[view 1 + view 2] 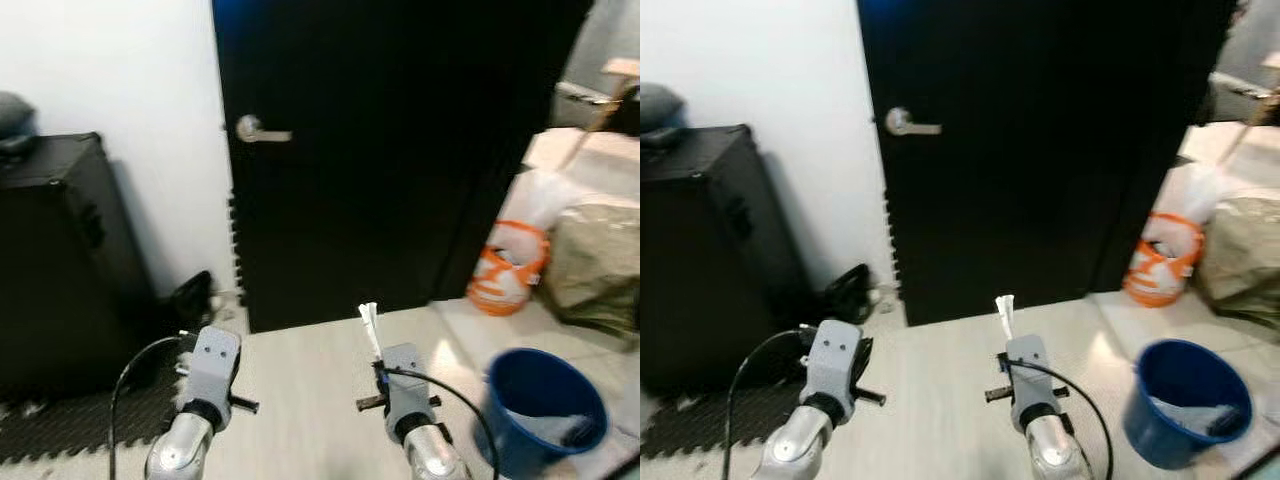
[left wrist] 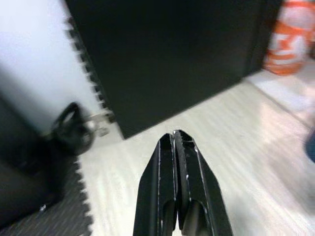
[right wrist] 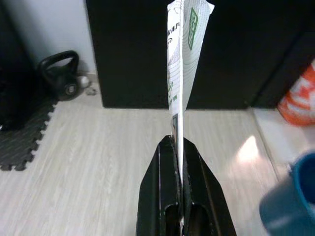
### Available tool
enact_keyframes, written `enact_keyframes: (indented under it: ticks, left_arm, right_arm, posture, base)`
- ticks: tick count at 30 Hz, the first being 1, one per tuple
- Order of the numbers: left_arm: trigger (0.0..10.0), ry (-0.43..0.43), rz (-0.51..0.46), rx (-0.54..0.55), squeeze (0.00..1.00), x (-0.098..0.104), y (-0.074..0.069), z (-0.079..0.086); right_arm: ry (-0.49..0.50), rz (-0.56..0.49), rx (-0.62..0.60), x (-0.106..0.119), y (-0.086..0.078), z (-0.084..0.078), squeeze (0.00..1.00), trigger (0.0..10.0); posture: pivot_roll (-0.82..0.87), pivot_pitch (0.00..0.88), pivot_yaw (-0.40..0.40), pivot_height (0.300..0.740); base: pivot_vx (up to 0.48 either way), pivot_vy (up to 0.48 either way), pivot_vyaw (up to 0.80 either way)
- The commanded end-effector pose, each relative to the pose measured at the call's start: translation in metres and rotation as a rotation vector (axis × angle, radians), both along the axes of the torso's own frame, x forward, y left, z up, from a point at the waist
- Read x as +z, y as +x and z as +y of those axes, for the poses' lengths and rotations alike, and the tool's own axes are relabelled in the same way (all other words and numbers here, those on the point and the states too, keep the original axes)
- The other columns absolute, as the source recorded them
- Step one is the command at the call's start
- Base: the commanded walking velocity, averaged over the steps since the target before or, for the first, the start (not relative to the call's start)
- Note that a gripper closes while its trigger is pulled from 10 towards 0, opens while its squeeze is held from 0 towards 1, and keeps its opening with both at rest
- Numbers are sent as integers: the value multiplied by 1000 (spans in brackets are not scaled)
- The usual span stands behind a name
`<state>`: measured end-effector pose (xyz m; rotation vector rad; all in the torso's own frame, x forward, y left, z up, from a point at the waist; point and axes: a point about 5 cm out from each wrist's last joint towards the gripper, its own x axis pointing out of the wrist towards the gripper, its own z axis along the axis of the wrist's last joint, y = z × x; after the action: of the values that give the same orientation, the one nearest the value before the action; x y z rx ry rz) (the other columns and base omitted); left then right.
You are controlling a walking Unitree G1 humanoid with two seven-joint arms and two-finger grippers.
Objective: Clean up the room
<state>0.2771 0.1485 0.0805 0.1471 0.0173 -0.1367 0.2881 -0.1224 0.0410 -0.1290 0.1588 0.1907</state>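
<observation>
My right gripper (image 3: 177,142) is shut on a thin white paper wrapper (image 3: 180,64) with green print, which stands up edge-on from between the fingers. From the head, the wrapper (image 1: 370,328) pokes up in front of my right wrist over the pale wood floor. My left gripper (image 2: 175,140) is shut with nothing in it and is held over the floor to the left. A blue bucket (image 1: 543,406) stands on the floor just right of my right arm, with some light scraps inside.
A black door (image 1: 400,150) with a silver lever handle (image 1: 258,129) stands ahead. A black case (image 1: 55,250) and foam mat (image 1: 80,415) lie at left, with a kettlebell (image 3: 61,73) by the wall. An orange and white bag (image 1: 510,265) and a beige sack (image 1: 595,260) sit at right.
</observation>
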Motion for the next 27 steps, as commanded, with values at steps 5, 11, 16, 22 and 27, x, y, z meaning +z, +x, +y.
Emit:
enact_keyframes:
  ticks: [5, 11, 16, 22, 27]
  left_arm:
    - [10000, -28, 28, 25, 0, -5, -1, 2]
    - [10000, -32, 37, 38, 0, -6, -1, 3]
    - [10000, -28, 60, 53, 0, -8, 0, 4]
    - [10000, -35, 53, 56, 0, -7, 1, 3]
    - [10000, -35, 52, 56, 0, -7, 1, 3]
  right_arm:
    - [-9, 21, -8, -5, -2, -4, 0, 10000]
    - [-11, 21, -8, -5, -2, -5, 0, 10000]
    - [-14, 20, -9, -4, -2, -6, 0, 10000]
    - [-17, 20, -10, -4, -2, -7, 0, 10000]
    - [-19, 21, -10, -4, -2, -7, 0, 10000]
  posture:
    - [65, 85, 10, 740]
    - [65, 86, 9, 740]
    - [63, 87, 9, 740]
    - [58, 88, 8, 740]
    - [57, 90, 6, 740]
  base:
    - [0, 0, -800]
    - [0, 0, -800]
    - [0, 0, -800]
    - [0, 0, -800]
    - [0, 0, -800]
